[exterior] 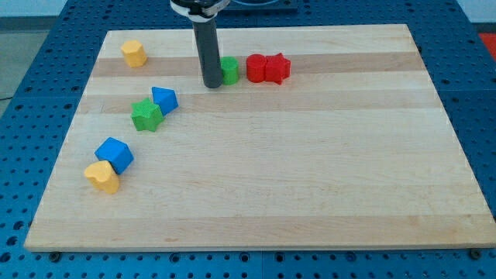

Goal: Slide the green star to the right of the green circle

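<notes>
The green star [146, 115] lies on the left part of the wooden board [310, 170], touching a blue block [165, 100] at its upper right. The green circle [230, 70] sits near the view's top centre, partly hidden behind the rod. My tip [211, 84] rests right against the green circle's left side, well to the upper right of the green star.
A red round block [256, 67] and a red star [277, 67] sit together just right of the green circle. A yellow block [134, 53] is at the top left. A blue block [115, 154] and a yellow heart [102, 177] touch at the lower left.
</notes>
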